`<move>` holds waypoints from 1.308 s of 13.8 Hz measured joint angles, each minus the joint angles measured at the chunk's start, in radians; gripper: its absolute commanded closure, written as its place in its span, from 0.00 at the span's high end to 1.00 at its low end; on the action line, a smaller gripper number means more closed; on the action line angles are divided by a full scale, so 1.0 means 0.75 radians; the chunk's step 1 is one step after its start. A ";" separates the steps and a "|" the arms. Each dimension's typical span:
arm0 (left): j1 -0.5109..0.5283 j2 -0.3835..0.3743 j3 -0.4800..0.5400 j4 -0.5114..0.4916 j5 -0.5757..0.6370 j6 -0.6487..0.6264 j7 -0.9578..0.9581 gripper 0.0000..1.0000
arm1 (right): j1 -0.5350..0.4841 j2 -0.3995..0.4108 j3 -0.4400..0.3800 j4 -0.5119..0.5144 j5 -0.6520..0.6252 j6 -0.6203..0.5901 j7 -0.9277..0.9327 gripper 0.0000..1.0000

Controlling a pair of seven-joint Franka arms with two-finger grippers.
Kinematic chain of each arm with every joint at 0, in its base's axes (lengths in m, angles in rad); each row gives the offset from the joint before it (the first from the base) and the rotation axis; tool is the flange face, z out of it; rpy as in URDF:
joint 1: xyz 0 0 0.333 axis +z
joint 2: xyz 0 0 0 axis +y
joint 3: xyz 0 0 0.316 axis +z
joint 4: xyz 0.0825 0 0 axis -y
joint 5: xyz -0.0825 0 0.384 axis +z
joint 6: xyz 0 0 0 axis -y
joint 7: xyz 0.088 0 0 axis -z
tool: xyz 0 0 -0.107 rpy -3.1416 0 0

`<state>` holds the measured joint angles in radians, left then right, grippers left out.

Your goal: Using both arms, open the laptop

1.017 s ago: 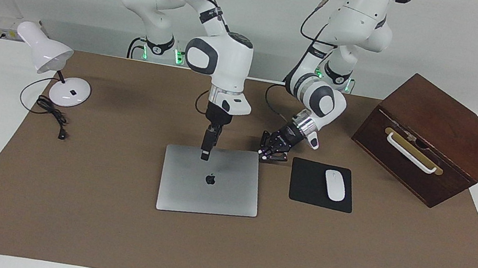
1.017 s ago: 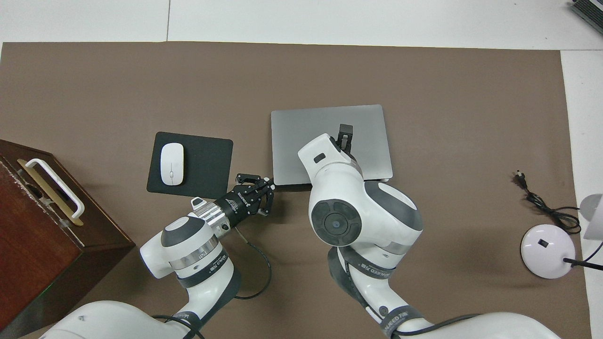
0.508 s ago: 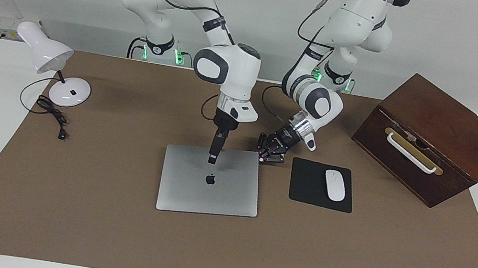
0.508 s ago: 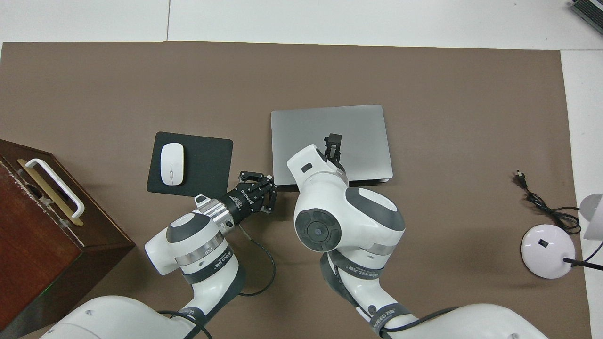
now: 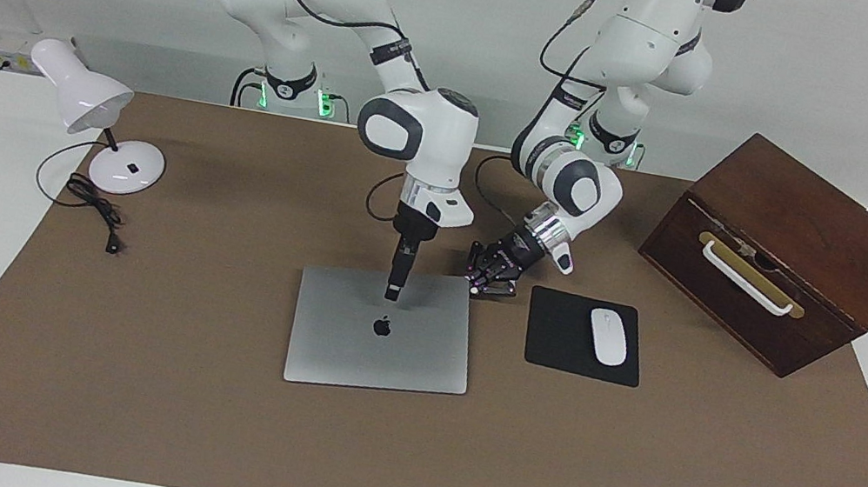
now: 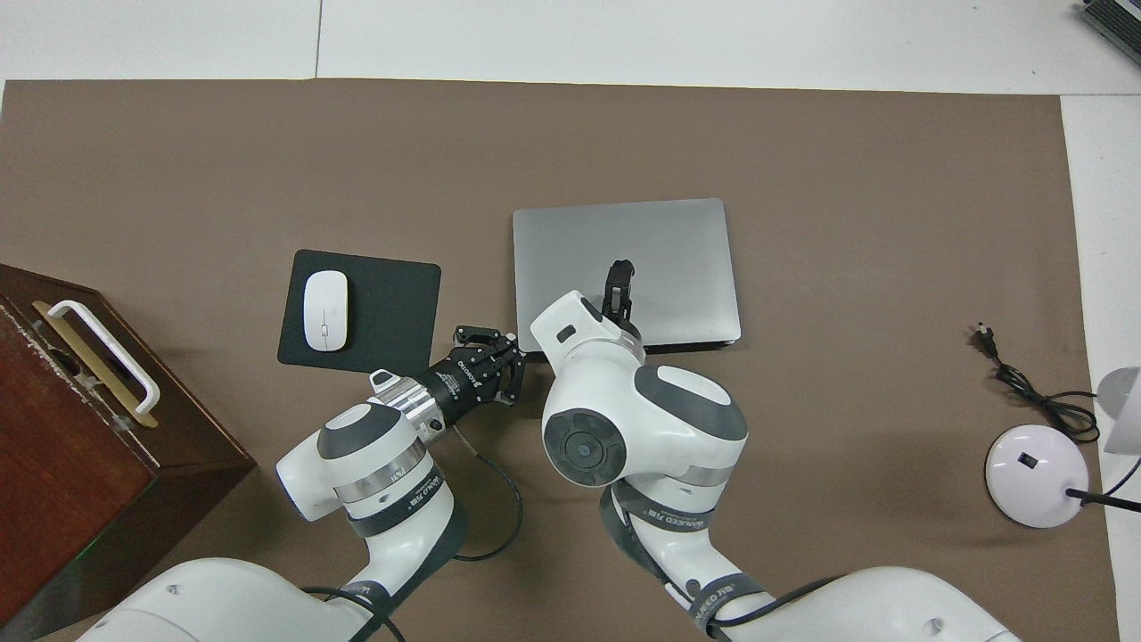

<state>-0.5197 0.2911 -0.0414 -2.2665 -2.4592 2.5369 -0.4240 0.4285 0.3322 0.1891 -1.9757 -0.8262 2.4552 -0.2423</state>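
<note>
The laptop [image 5: 380, 354] lies closed and flat on the brown mat, apple logo up; it also shows in the overhead view [image 6: 669, 236]. My right gripper [image 5: 392, 296] points straight down, fingers apart, its tip at or just above the lid a little nearer to the robots than the logo; it also shows in the overhead view [image 6: 617, 271]. My left gripper [image 5: 490, 286] is low over the mat, shut and empty, at the laptop's corner nearest the robots toward the left arm's end; it also shows in the overhead view [image 6: 508, 361].
A black mouse pad [image 5: 560, 335] with a white mouse [image 5: 608, 336] lies beside the laptop toward the left arm's end. A dark wooden box [image 5: 786, 249] with a white handle stands beside the pad. A white desk lamp [image 5: 96, 125] and its cord are at the right arm's end.
My right gripper has slid over the lid toward the left arm's end and come down closer to it. My left gripper has shifted slightly at the laptop's corner. The laptop has not moved.
</note>
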 measured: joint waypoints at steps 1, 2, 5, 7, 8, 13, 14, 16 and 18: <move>0.000 0.000 0.000 0.000 0.000 0.000 0.000 0.00 | 0.002 0.000 0.000 0.000 -0.001 0.000 0.000 1.00; 0.000 0.000 0.000 0.000 -0.001 0.000 0.000 0.00 | 0.013 -0.001 -0.001 0.002 -0.002 -0.008 0.003 1.00; 0.000 0.000 0.000 0.000 -0.001 0.000 0.000 0.00 | 0.080 -0.015 -0.001 0.006 -0.003 -0.086 0.072 1.00; 0.000 0.000 0.000 0.000 -0.001 0.000 0.000 0.00 | 0.088 -0.021 -0.001 0.006 -0.003 -0.093 0.079 1.00; 0.000 0.000 0.000 0.000 -0.001 0.000 0.000 0.00 | 0.087 -0.022 -0.003 0.006 -0.003 -0.093 0.079 1.00; 0.000 0.000 0.000 0.000 -0.004 0.000 0.000 0.00 | 0.085 -0.022 -0.006 0.006 -0.003 -0.093 0.079 1.00; 0.000 0.000 0.000 0.000 -0.004 0.000 0.000 0.00 | 0.084 -0.022 -0.006 0.005 -0.003 -0.092 0.079 1.00; 0.000 0.000 0.000 0.000 -0.006 0.000 0.000 0.00 | 0.083 -0.021 -0.008 0.003 -0.003 -0.092 0.079 1.00; 0.000 0.000 -0.001 0.000 -0.007 0.000 0.000 0.00 | 0.080 -0.013 -0.010 -0.001 -0.003 -0.068 0.079 1.00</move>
<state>-0.5197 0.2913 -0.0419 -2.2666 -2.4641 2.5370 -0.4241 0.4883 0.3227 0.1819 -1.9766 -0.8288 2.4043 -0.1834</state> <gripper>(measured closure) 0.991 0.000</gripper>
